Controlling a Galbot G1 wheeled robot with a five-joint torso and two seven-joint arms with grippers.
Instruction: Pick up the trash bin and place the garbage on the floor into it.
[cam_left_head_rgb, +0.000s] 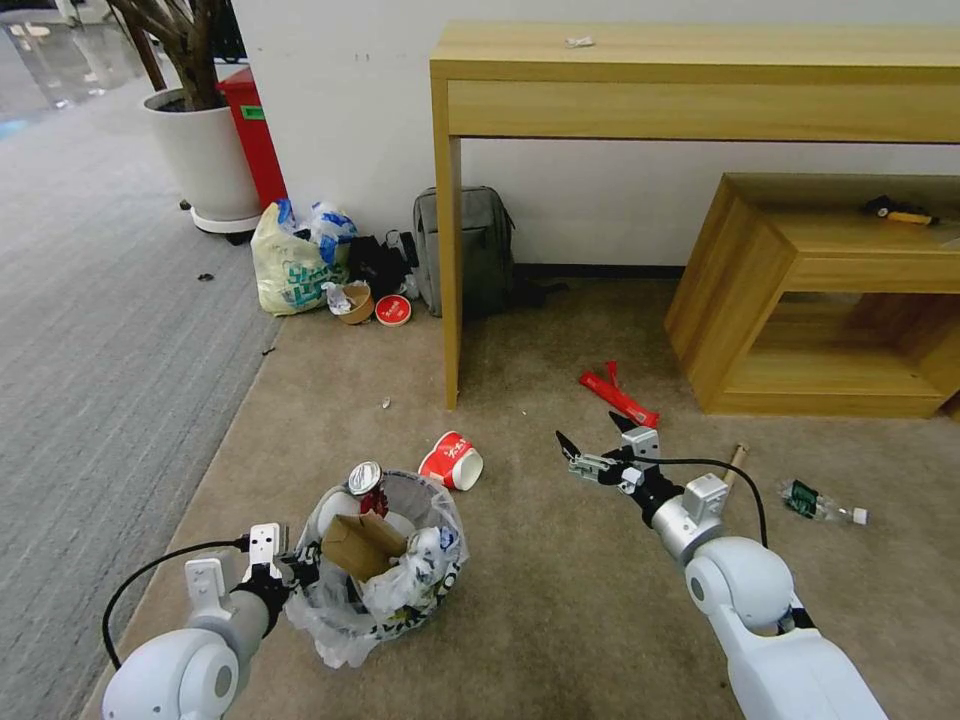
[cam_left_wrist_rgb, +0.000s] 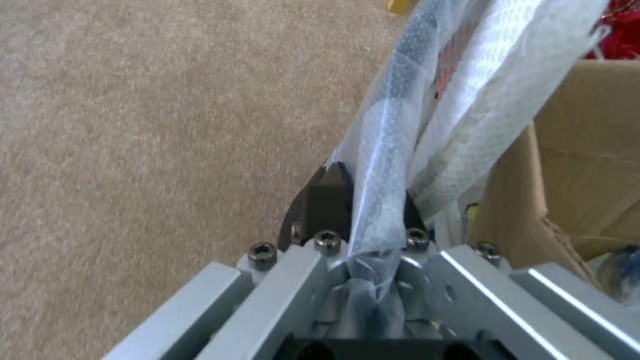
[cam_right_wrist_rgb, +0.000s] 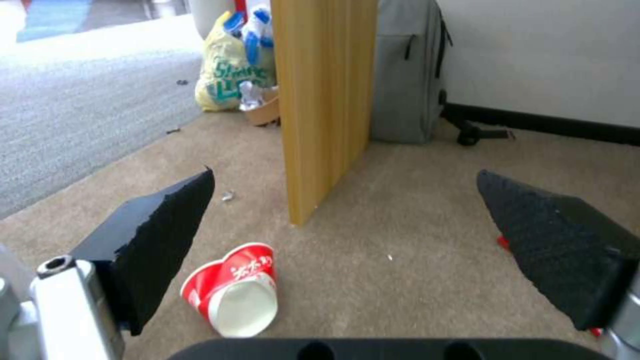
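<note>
Left gripper (cam_left_head_rgb: 290, 572) near left, jaws closed on the liner bag at the rim of the bin (cam_left_head_rgb: 385, 560); wrist view shows the bag film pinched between the dark fingers (cam_left_wrist_rgb: 327, 200). Bin on the beige floor (cam_left_head_rgb: 560, 600), near left. It holds a crushed can (cam_left_head_rgb: 365, 480), a cardboard piece (cam_left_head_rgb: 362, 545) and crumpled wrappers.

Right gripper (cam_left_head_rgb: 592, 444) at scene centre, well above the floor, jaws wide open and gripping nothing. Its wrist view shows both pads (cam_right_wrist_rgb: 160, 235) spread, with a red cup (cam_right_wrist_rgb: 235, 295) lying on its side between and beyond them.

In head view, the cup (cam_left_head_rgb: 452, 461) lies just right of the bin. Red wrapper (cam_left_head_rgb: 618, 396) lies just beyond the right gripper; wooden stick (cam_left_head_rgb: 736, 462) and small bottle (cam_left_head_rgb: 822, 506) to the right of its arm. Desk leg (cam_left_head_rgb: 449, 270) stands beyond the cup.
</note>
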